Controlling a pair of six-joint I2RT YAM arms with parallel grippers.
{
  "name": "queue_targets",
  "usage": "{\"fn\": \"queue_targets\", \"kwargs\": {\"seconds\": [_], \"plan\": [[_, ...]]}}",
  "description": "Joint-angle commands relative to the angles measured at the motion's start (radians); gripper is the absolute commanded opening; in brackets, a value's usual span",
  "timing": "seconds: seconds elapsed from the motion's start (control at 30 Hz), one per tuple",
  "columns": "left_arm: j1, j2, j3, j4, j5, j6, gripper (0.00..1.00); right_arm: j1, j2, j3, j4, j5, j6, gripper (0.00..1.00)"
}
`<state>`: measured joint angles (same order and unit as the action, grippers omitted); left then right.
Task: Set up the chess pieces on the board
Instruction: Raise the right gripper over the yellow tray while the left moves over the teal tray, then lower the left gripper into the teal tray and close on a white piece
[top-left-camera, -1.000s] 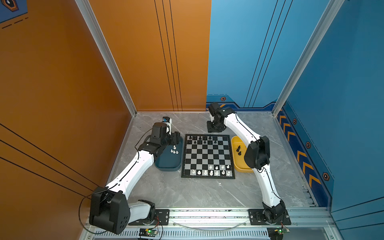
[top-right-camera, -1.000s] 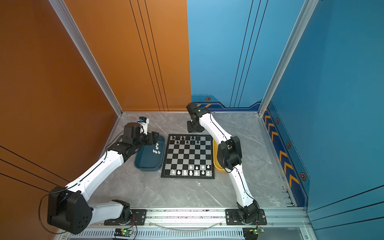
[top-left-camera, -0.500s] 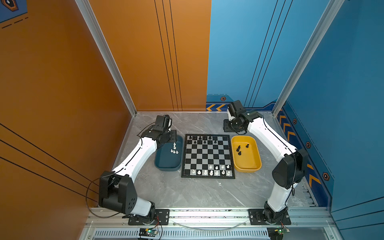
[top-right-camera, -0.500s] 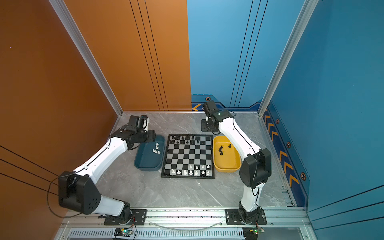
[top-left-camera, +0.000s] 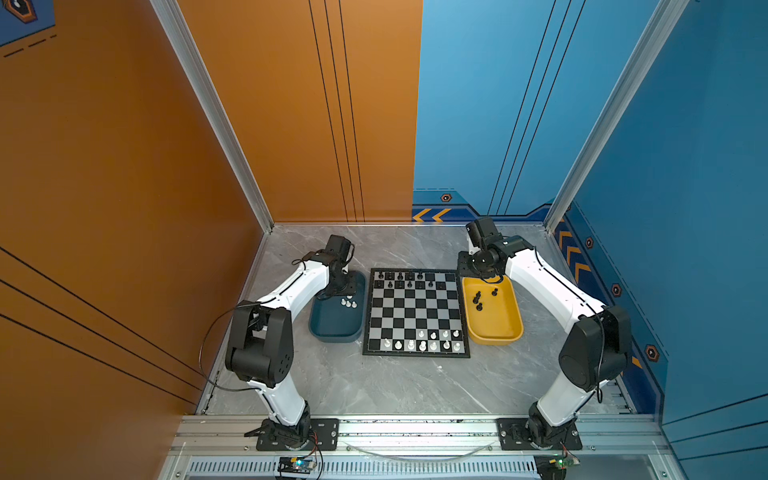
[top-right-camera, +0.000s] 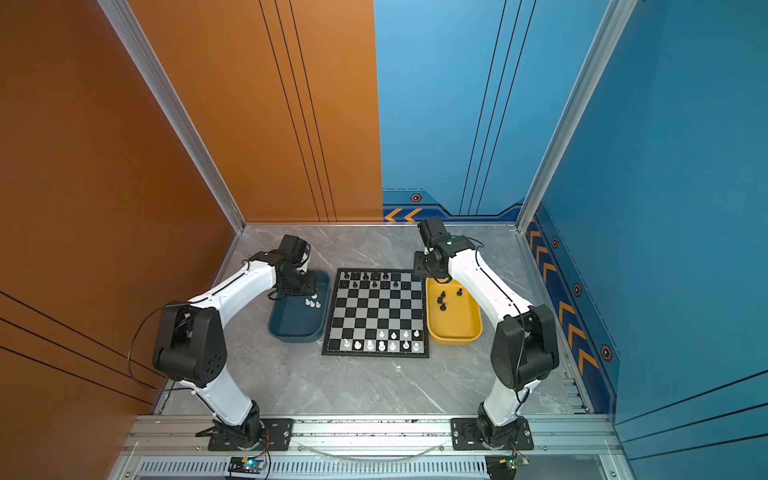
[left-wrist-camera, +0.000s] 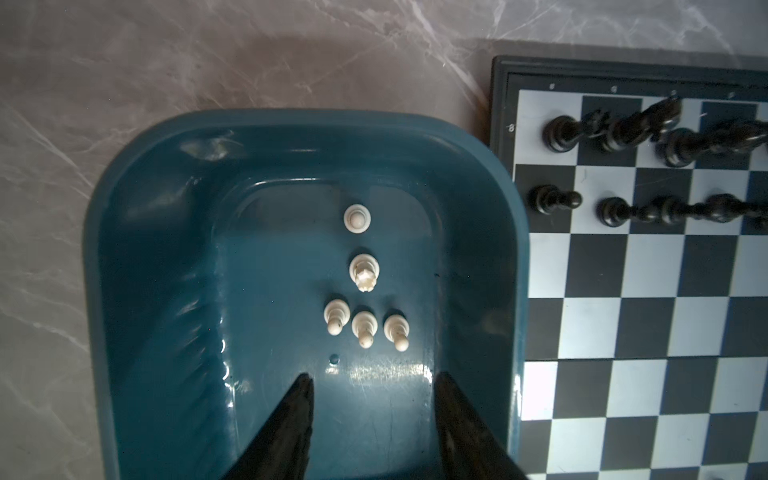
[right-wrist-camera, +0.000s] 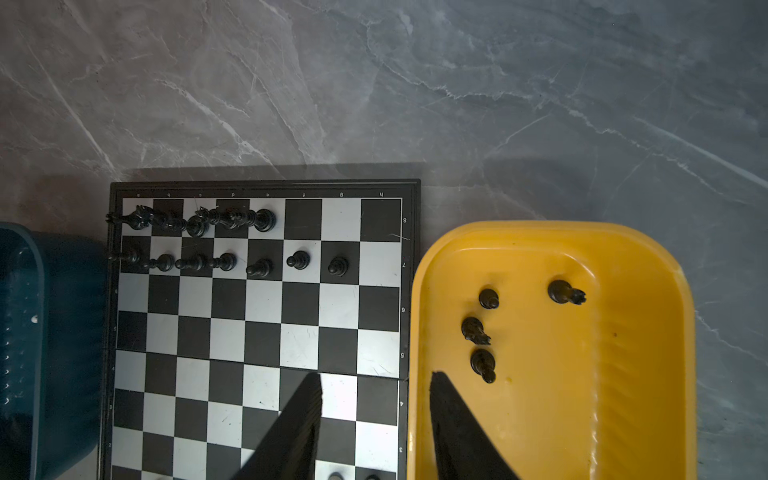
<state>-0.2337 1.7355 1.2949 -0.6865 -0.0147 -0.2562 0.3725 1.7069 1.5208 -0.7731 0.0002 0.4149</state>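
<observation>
The board (top-left-camera: 415, 309) (top-right-camera: 376, 311) lies in the middle, with black chess pieces (top-left-camera: 401, 276) (right-wrist-camera: 257, 262) on its two far rows and white ones (top-left-camera: 432, 343) on its near rows. Several white pieces (left-wrist-camera: 362, 270) (top-left-camera: 348, 303) stand in the blue tray (left-wrist-camera: 99, 249). My left gripper (left-wrist-camera: 375, 376) (top-left-camera: 345, 289) hangs open above them, holding nothing. Several black pieces (right-wrist-camera: 482, 332) (top-left-camera: 478, 297) stand in the yellow tray (right-wrist-camera: 681, 332). My right gripper (right-wrist-camera: 375, 375) (top-left-camera: 478, 270) is open and holds nothing, one finger over the board (right-wrist-camera: 257, 332) and one over that tray.
The blue tray (top-left-camera: 332, 336) touches the board's left side and the yellow tray (top-left-camera: 498, 338) its right side. Grey marble floor runs around them. Orange and blue walls close in the back and sides. A metal rail with both arm bases lies along the front.
My right gripper has swung rightward from behind the board's far edge to the yellow tray's far end. My left arm has changed pose, its gripper staying over the blue tray's far end.
</observation>
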Motion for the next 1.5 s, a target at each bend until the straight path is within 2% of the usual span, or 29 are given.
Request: {"fn": "queue_targets", "kwargs": {"seconds": [0.0, 0.7, 1.23, 1.47], "plan": [[0.009, 0.038, 0.045, -0.035, 0.004, -0.006, 0.47, -0.006, -0.024, -0.02, 0.026, -0.01, 0.021, 0.45], [0.01, 0.196, 0.117, -0.033, -0.022, 0.0, 0.34, -0.01, 0.0, -0.015, 0.032, -0.022, 0.027, 0.44], [0.01, 0.233, 0.128, -0.034, -0.028, -0.005, 0.24, -0.01, 0.007, -0.007, 0.031, -0.026, 0.027, 0.42], [0.01, 0.243, 0.129, -0.034, -0.028, -0.005, 0.16, -0.01, 0.009, -0.006, 0.031, -0.028, 0.032, 0.42]]}}
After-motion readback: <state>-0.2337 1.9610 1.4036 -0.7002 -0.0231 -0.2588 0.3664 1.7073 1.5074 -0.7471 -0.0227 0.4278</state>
